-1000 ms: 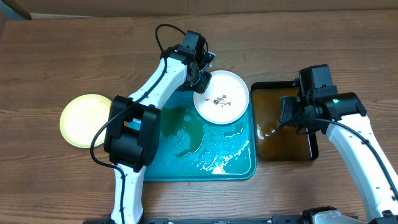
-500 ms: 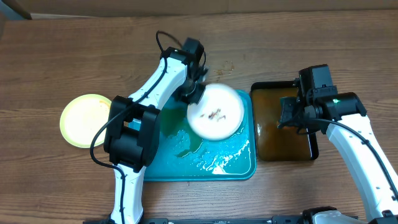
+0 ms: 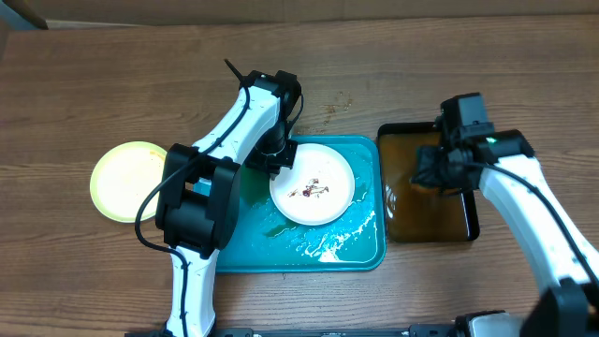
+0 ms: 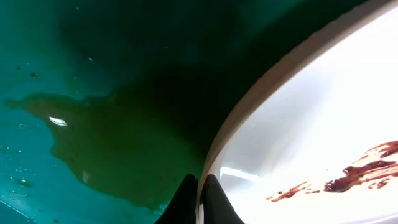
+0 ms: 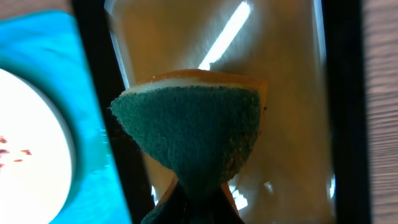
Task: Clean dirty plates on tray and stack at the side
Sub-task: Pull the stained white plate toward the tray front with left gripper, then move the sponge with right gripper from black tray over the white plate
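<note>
**Plate held for scrubbing.** We see the left gripper (image 3: 280, 161) pinched on the rim of a white plate (image 3: 312, 183), gripping it at the plate's 10 o'clock. The left wrist view shows both fingertips closed over that edge. The plate lies flat inside the teal tray (image 3: 245, 245), a little toward 1 o'clock of its middle, with dark brown smears (image 3: 312, 190) across its face. A murky puddle (image 3: 267, 187) spreads on the tray floor at the plate's 9 o'clock. At the tray's 3 o'clock, the right gripper (image 3: 432, 171) is clamped on a green-faced sponge (image 5: 193, 134), which hangs over the black tray (image 3: 472, 217) of brownish liquid.

We judge the step in hand to be the scrubbing of this plate: it is steadied and the sponge is in hand, but not yet on it. The next move, as we read it, calls for the right arm to lower the sponge into the brownish liquid in the black tray. The left grip would meanwhile stop the plate from sliding on the wet tray.

Our count is two plates in view, one white and one yellow-green (image 3: 128, 180). The yellow-green plate sits on the table (image 3: 84, 84), well off the tray at its 9 o'clock. We also count two trays, one sponge and two grippers.
</note>
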Motion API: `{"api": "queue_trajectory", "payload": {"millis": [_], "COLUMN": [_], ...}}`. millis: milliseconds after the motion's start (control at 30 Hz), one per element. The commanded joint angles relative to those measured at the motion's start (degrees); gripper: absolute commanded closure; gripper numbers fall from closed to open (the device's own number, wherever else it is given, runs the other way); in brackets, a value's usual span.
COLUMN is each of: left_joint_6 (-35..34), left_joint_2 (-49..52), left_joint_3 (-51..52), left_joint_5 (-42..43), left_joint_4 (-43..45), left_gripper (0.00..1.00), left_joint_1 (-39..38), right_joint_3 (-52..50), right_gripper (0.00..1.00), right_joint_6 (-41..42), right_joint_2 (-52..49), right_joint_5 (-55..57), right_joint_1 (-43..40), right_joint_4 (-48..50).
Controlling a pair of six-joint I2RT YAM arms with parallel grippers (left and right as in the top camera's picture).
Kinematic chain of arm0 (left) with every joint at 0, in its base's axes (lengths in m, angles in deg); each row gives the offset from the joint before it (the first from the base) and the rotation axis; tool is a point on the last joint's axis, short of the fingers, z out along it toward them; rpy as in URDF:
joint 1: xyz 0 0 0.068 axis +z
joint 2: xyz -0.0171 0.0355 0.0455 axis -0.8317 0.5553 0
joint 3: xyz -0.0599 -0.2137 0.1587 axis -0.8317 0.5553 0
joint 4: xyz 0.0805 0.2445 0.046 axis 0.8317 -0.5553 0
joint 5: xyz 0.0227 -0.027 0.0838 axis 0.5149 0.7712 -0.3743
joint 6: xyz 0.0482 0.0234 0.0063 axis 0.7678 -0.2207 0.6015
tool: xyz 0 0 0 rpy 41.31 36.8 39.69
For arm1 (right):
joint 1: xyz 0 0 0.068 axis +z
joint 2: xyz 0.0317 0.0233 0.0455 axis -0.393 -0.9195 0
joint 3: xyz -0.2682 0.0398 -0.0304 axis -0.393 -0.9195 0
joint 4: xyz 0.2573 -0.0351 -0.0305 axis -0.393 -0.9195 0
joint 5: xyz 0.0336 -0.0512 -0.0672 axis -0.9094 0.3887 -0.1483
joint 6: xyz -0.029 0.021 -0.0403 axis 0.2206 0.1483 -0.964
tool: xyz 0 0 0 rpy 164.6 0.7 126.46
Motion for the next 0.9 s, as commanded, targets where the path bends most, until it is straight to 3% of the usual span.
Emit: {"api": "queue_trajectory", "payload": {"millis": [0, 300, 500, 867], "left_joint_6": [-2.27, -2.27, -2.27, -2.27], "left_joint_2": [0.59, 0.59, 0.59, 0.59], "left_joint_3": [0.44, 0.44, 0.44, 0.46], "left_joint_5": [-1.36, 0.13, 1.18, 1.18], "left_joint_4": [0.17, 0.20, 0.61, 0.63], "left_gripper": [0.96, 0.96, 0.96, 0.96], "left_joint_1": [0.31, 0.17, 0.15, 0.15], "right_joint_3": [-0.74, -0.74, -0.42, 10.43], "right_gripper": [0.96, 0.96, 0.96, 0.96], "right_joint_6": [-0.20, -0.20, -0.17, -0.22], "right_joint_2": [-4.22, -15.89, -17.75, -13.94], "right_joint_5": [-1.84, -3.08, -4.11, -9.03], "right_joint_1": [-0.02, -0.02, -0.02, 0.39], "right_joint_4": [0.68, 5.66, 9.14, -2.49]}}
